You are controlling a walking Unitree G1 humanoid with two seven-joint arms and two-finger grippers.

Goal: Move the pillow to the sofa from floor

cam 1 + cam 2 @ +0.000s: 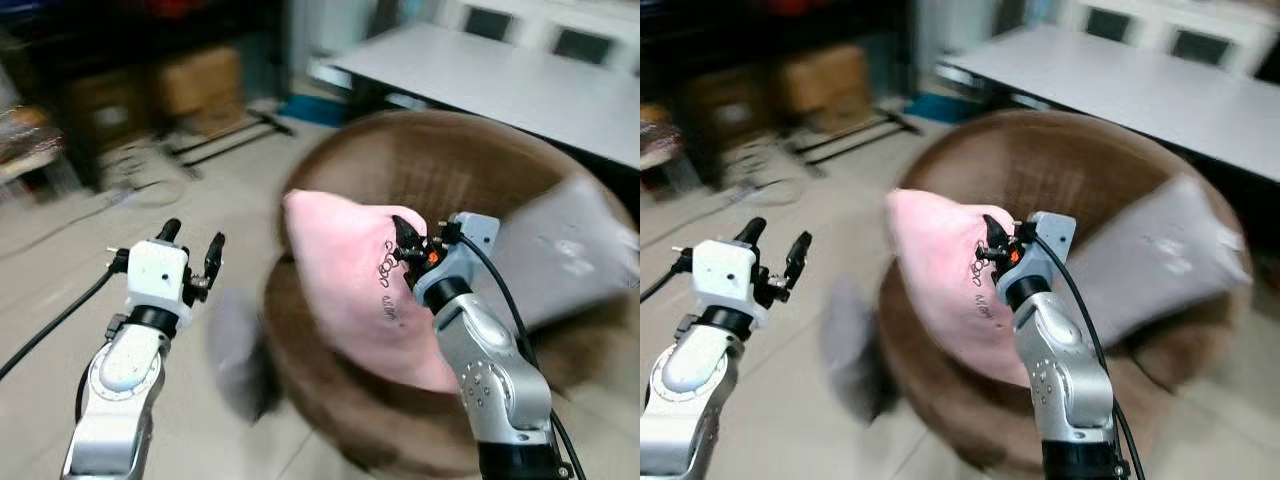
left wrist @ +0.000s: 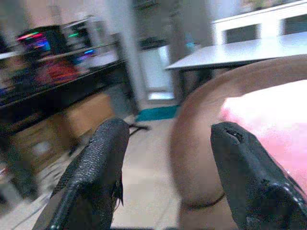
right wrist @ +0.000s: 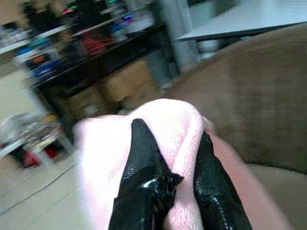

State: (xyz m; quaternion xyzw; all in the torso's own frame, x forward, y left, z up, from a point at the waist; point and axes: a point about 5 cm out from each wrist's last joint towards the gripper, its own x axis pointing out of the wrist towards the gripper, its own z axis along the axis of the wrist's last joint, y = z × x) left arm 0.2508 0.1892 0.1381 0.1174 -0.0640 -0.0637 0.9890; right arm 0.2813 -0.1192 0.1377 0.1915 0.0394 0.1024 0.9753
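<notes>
Already off the floor, the pink pillow [image 1: 350, 275] hangs in the right gripper [image 1: 408, 243], whose black fingers [image 3: 144, 158] are pinching a fold of its upper edge between them. It is held above the near rim of the round brown sofa [image 1: 420, 170], with the backrest lying onward toward twelve and one o'clock from the fingers. The pillow's long axis runs on a slant, from its upper corner at about ten o'clock down to its lower end at about five o'clock, so it droops toward the robot and across the sofa's front edge. A grey cushion [image 1: 570, 255] leans in the sofa at about three o'clock from the grip. The left gripper [image 1: 190, 255] hovers well apart at nine o'clock over the floor [image 1: 200, 190], fingers spread and holding nothing. The right arm alone carries the load, so I judge the coming move to be a short push forward before letting go.
</notes>
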